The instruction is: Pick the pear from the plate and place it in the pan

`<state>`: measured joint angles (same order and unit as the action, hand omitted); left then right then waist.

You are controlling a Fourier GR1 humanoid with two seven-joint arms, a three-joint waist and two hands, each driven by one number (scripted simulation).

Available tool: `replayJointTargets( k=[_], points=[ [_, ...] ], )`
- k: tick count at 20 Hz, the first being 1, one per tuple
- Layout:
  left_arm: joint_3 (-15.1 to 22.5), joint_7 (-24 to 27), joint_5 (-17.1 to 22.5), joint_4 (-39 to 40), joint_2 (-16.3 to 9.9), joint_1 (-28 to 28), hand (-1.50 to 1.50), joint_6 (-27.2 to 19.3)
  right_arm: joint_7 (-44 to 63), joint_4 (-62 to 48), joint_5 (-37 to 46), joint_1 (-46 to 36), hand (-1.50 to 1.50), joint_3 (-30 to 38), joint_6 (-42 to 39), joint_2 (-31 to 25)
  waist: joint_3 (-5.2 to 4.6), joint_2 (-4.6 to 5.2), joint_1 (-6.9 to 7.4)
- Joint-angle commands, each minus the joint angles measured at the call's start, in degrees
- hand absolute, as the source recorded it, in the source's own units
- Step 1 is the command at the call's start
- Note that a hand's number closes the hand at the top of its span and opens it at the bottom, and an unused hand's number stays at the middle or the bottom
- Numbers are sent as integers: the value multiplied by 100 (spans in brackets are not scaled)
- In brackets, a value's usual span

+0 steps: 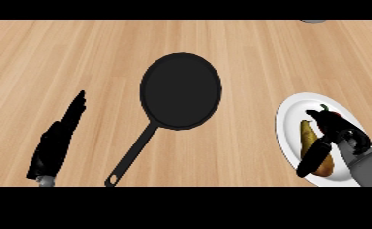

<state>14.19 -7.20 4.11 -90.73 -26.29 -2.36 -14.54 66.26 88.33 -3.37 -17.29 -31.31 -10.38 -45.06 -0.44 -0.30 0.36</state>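
A yellow-brown pear (311, 135) lies on a white plate (294, 115) at the right edge of the wooden counter. My right hand (335, 125) is over the plate, its fingers curled on the pear's right side and its thumb (315, 158) lying across the pear's lower end. A black pan (180, 90) sits at the middle, with nothing in it, its long handle (133, 155) pointing down and to the left. My left hand (59, 137) rests at the lower left, fingers straight and pointing up.
A small grey object (314, 20) shows at the counter's top right edge. Bare wood lies between the pan and the plate.
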Motion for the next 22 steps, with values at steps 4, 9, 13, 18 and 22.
replayJointTargets(
  k=[4,9,13,18,22],
  points=[
    [-124,123,-193,563,320,288,0,22,442,-46,522,262,150,111,301,465,41,29,-59],
    [-127,-235,-166,-269,138,13,0,95,-254,-698,679,464,150,224,353,726,48,36,10],
    [-324,236,-163,360,140,97,0,228,-116,-695,792,461,150,275,585,1089,43,48,-9],
    [-363,168,-176,-40,107,-301,0,227,642,1122,1602,1107,150,-70,1168,1136,35,-16,-107],
    [-164,33,-382,10,284,-296,0,106,976,1807,2876,1646,150,-626,1710,1439,34,-21,-162]
  ],
)
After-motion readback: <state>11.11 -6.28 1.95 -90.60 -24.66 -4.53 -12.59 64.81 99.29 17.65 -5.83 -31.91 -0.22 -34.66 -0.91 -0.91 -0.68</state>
